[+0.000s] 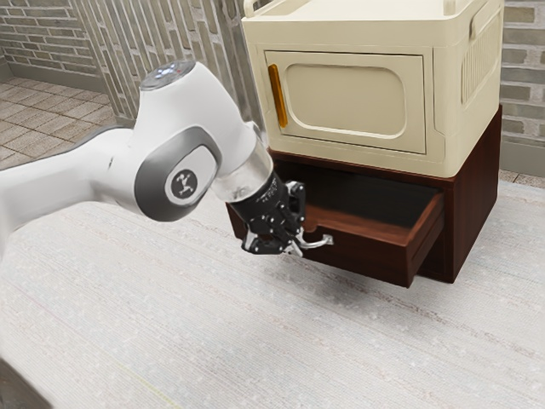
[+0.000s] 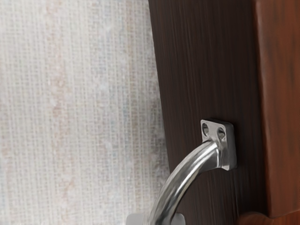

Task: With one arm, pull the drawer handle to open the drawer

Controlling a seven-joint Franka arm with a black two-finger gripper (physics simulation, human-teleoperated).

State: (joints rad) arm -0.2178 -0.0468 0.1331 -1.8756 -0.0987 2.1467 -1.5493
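Gripper (image 1: 294, 247) partly hiding handle (image 1: 318, 243), open drawer (image 1: 366, 257), cream cabinet (image 1: 353, 36) above, brick wall (image 1: 521, 98) behind

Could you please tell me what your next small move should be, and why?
I would probably pull the drawer slightly farther straight out: my gripper is shut on its handle, and the drawer stands partly out of the cabinet.

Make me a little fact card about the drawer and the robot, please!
Drawer: wooden, pulled partway open
Drawer handle: curved, silver, on the drawer's front
Gripper: black, closed on the drawer handle
Arm: white, reaching in from the exterior view's left
On top of the wooden cabinet: cream cabinet
Cream cabinet's door: shut, with an orange handle
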